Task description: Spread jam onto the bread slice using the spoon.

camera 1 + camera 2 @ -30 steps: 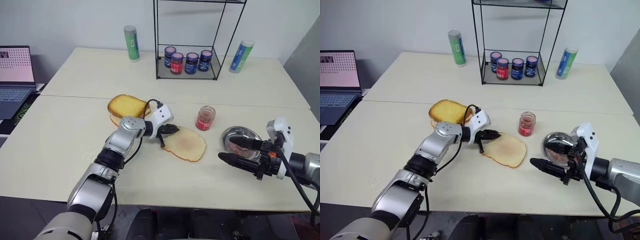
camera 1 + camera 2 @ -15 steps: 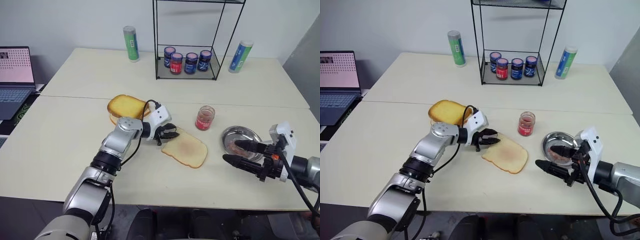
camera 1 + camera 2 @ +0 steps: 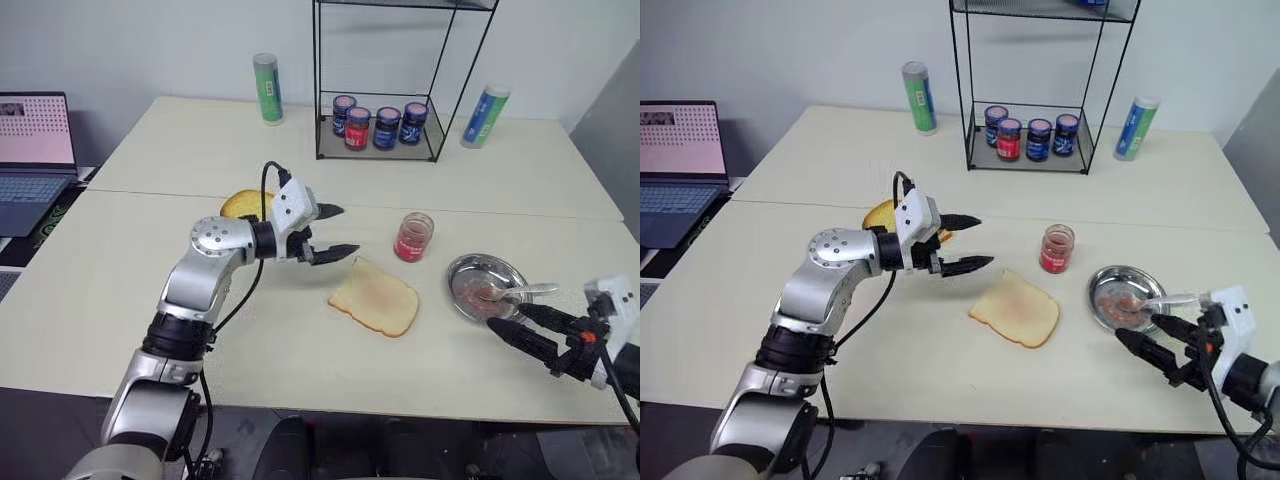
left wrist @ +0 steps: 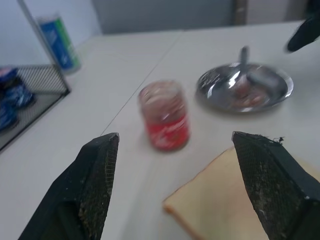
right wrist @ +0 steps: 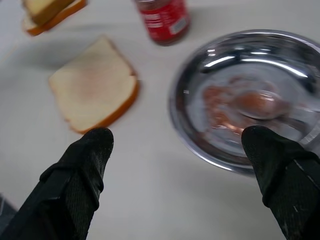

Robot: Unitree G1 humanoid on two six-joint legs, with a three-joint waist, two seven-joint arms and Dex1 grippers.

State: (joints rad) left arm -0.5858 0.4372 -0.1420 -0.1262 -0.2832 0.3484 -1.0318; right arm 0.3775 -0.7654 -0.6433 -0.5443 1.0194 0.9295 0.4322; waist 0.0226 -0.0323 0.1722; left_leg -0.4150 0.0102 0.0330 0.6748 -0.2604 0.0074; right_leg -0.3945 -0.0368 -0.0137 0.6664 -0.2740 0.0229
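**Both grippers empty; spoon parked in dish, bread lightly smeared**

The left gripper [image 3: 332, 230] is hovering above the table, jaws spread wide and holding nothing, just beside the toasted slices [image 3: 243, 204]. The right gripper [image 3: 520, 322] is likewise standing open and empty, near the round steel dish [image 3: 462, 274]. The spoon [image 3: 512, 293] is lying in that dish, handle over the rim, amid jam residue. The bread slice [image 3: 375, 297] is lying flat between the arms, showing only a faint pink smear. The jam [image 3: 412, 237] is standing uncovered just behind it. Judgement: spreading looks either finished or paused. If continuing, the right gripper needs to close on the spoon's handle.
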